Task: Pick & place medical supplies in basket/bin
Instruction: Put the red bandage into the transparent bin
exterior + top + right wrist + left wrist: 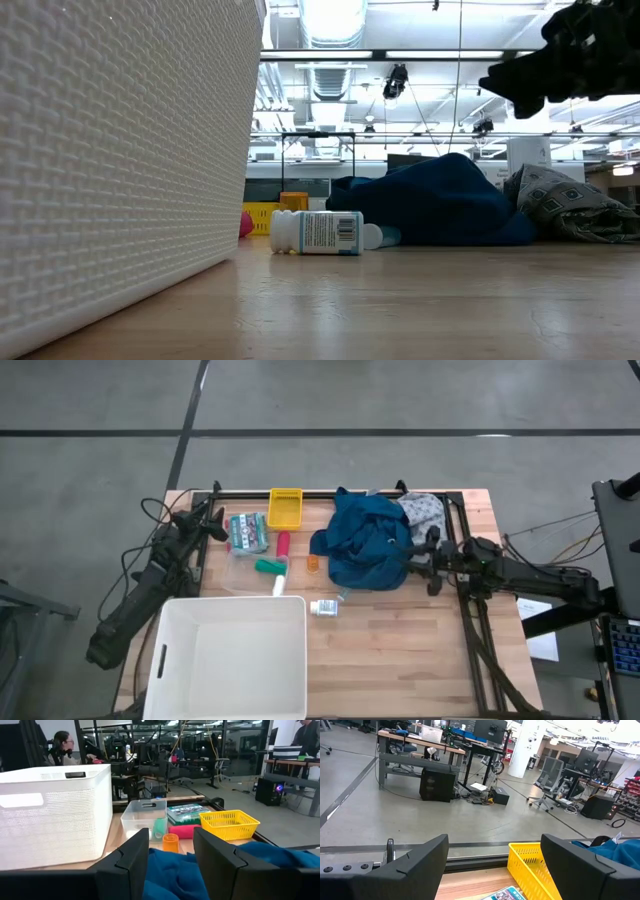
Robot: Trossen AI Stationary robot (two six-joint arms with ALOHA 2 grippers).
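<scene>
High view, tub (230, 656): white, on the surface's near left.
High view, garment (367, 540): blue heap at far middle, grey cloth (424, 512) touching its right.
High view, right gripper (420, 557): at garment's right edge.
Low view, white bottle (316, 232): lying beside the tub.
Left wrist view, left gripper (492, 865): fingers apart, empty, near yellow basket (536, 865).
Right wrist view, right fingers (134, 854): apart over blue garment; orange bottle (170, 841) beyond.
</scene>
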